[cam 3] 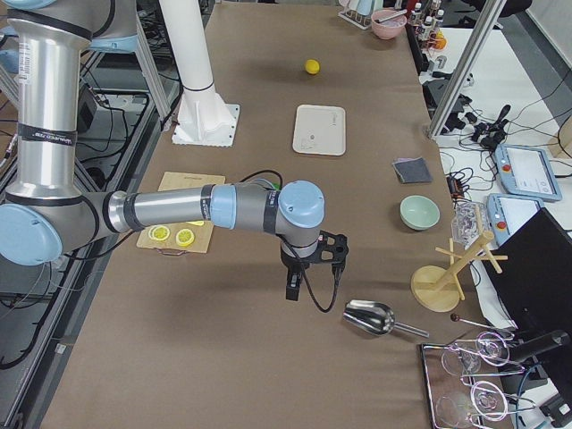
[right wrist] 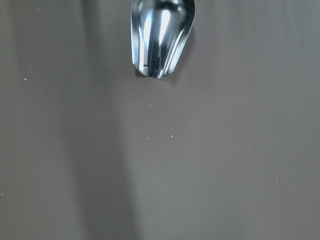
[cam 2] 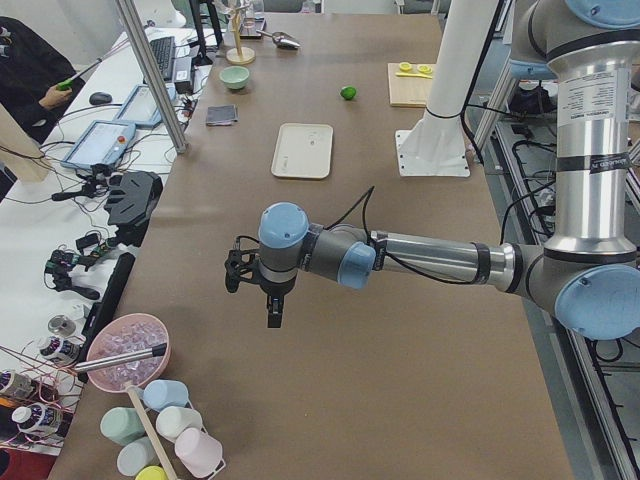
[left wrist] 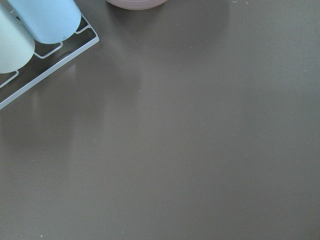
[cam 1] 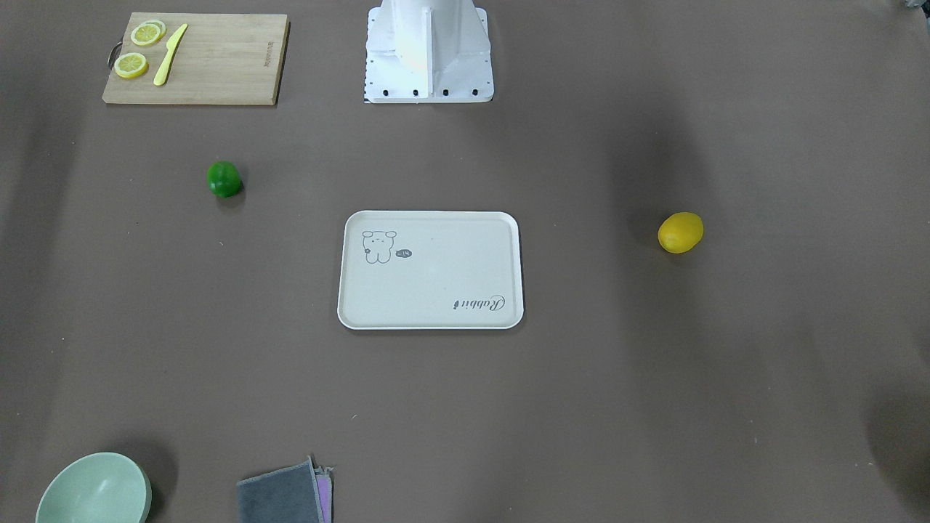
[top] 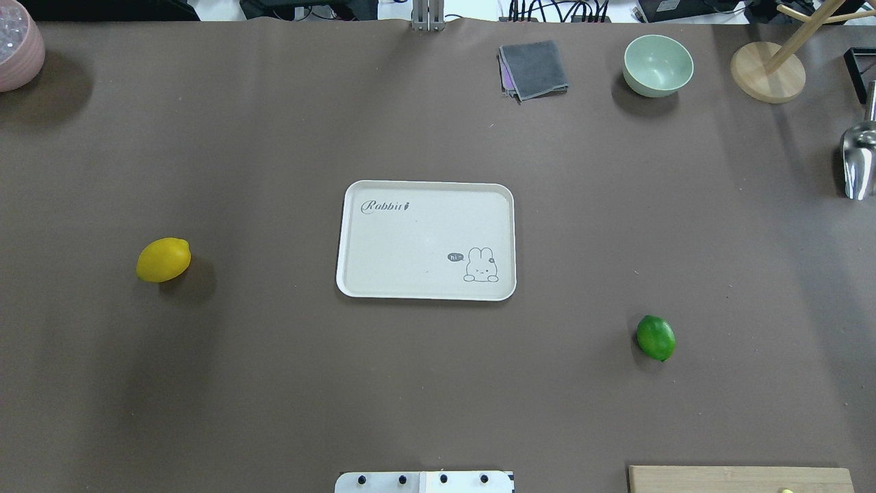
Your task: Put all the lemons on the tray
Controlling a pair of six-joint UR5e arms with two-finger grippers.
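The bright yellow lemon point(top: 163, 259) lies on the brown table left of the tray, and also shows in the front view point(cam 1: 680, 232). The dark green lemon point(top: 655, 337) lies to the tray's near right, and also shows in the front view point(cam 1: 224, 179). The cream-white tray point(top: 410, 246) sits mid-table with nothing on it. My left gripper point(cam 2: 272, 318) hangs over the table's left end, far from the lemons. My right gripper point(cam 3: 291, 290) hangs over the right end beside a metal scoop point(cam 3: 369, 317). Both show only in the side views, so I cannot tell whether they are open or shut.
A bamboo cutting board point(cam 1: 218, 65) with lemon slices and a yellow knife sits near the robot base. A green bowl point(top: 658, 65), grey cloth point(top: 534, 68), wooden stand point(top: 766, 72) and the scoop point(top: 859, 161) stand far right. A pink bowl point(top: 17, 51) stands far left.
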